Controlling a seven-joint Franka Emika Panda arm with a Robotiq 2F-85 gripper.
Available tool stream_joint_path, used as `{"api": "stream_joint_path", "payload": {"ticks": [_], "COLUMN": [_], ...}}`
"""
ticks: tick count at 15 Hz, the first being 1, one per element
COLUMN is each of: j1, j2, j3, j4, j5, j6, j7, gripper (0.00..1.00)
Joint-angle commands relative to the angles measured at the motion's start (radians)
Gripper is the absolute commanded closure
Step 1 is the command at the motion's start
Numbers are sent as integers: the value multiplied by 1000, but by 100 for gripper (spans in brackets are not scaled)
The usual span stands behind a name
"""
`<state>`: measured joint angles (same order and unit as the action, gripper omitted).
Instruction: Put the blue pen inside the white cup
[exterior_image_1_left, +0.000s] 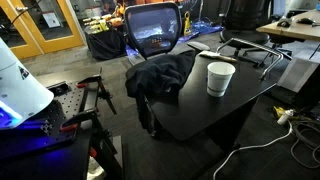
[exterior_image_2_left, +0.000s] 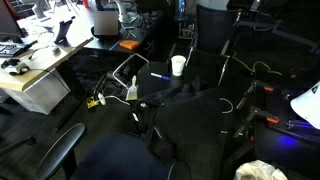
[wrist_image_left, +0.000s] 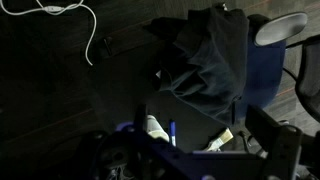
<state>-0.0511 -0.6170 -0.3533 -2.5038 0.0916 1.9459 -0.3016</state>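
1. The white cup (exterior_image_1_left: 220, 78) (exterior_image_2_left: 178, 66) stands upright on the black table (exterior_image_1_left: 200, 112).
2. A dark cloth (exterior_image_1_left: 160, 75) is heaped on the table near the cup.
3. The gripper (wrist_image_left: 185, 140) is dim at the bottom of the wrist view, above the cloth; its jaws are open.

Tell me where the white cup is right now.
In an exterior view the white cup stands upright on the black table, toward the picture's right, just right of the dark jacket.
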Motion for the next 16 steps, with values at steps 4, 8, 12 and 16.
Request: {"api": "stream_joint_path", "payload": {"ticks": [4,8,12,16], "j1": [-30,-26,-4,11], "j2": [7,18,79,147], "j3": [25,31,69,129], "j4": [2,8,34,52], "j5": [17,17,19,21], "j6": [-4,2,20,93], "j7": [-15,-14,-4,14], "gripper": [0,0,0,0]}}
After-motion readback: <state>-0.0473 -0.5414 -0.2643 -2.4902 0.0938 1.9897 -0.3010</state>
